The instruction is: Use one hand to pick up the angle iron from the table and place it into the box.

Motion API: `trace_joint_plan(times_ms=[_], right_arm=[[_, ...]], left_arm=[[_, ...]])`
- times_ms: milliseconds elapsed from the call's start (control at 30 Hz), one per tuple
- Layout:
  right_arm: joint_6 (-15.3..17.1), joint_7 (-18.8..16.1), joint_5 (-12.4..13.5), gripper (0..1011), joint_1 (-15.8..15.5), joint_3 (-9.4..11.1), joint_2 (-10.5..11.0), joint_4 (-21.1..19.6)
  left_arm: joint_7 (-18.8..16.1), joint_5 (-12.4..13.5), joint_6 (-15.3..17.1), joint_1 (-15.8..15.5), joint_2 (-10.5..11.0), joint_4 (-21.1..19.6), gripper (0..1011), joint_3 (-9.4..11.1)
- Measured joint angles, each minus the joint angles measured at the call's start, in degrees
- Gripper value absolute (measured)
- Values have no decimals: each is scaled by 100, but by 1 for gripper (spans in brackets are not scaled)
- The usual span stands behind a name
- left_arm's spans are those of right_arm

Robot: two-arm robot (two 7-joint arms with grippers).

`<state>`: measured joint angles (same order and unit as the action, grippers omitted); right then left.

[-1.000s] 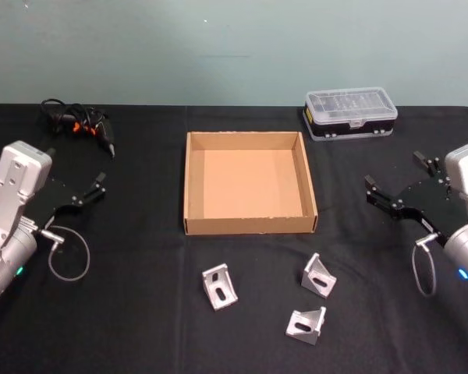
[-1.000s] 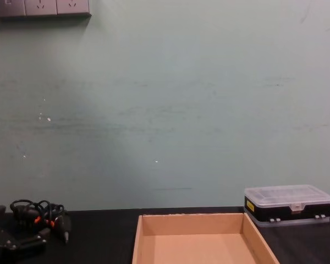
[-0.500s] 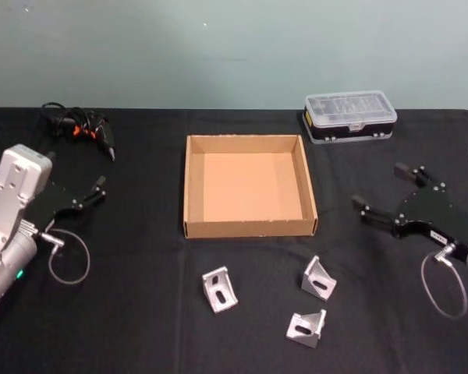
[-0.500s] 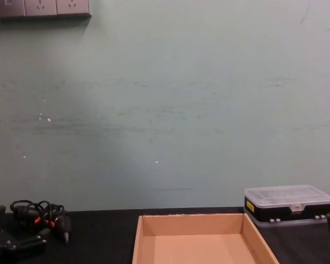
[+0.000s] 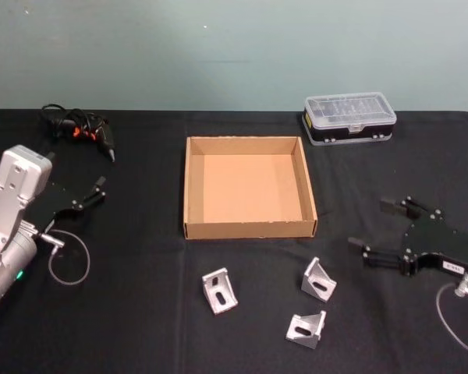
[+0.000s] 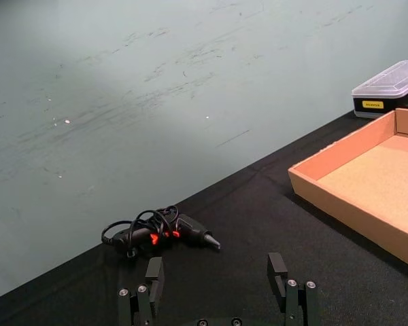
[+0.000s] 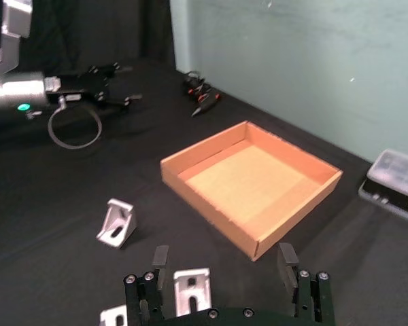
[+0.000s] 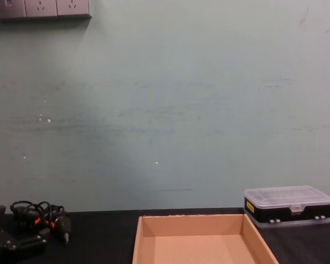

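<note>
Silver-grey angle iron [image 5: 318, 279] lies on the black worktop [image 5: 140, 312] just ahead of the right tool [image 5: 369, 226], whose fingers [image 5: 393, 206] are spread and empty. A second angle iron [image 5: 306, 326] and a third angle iron [image 5: 219, 290] lie farther from it. Tan box [image 5: 186, 187] sits empty between that tool and the left tool [image 6: 216, 272], likewise spread, idle.

On my feed the bench [image 5: 140, 335] looks matt black, cloth-like. The box [image 5: 193, 187] is plain tan cardboard, dull, rough at its cut edges. The angle irons [image 5: 219, 290] [image 5: 318, 278] [image 5: 306, 326] are silvery metal with a soft sheen. The case [image 5: 349, 117] has a clear glossy plastic lid over black plastic. The left claw [image 6: 215, 275] and right claw [image 7: 223, 258] are matt black.
</note>
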<state>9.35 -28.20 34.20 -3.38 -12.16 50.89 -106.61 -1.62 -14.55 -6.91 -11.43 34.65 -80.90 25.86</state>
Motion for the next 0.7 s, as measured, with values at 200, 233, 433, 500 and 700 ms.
trace_joint_plan(times_ms=[200,233,433,500,700], right_arm=[[109,-187,46,1000,-130,-30,157,-86],[122,-223,52,1000,-158,-54,188,-112],[223,-324,80,1000,-233,-170,288,-190],[254,-337,80,1000,-242,-207,310,-203],[364,-387,40,1000,-241,-379,388,-236]], left_arm=[[0,0,0,0,0,0,1000,0],[0,0,0,0,0,0,1000,0],[0,0,0,0,0,0,1000,0],[0,0,0,0,0,0,1000,0],[0,0,0,0,0,0,1000,0]])
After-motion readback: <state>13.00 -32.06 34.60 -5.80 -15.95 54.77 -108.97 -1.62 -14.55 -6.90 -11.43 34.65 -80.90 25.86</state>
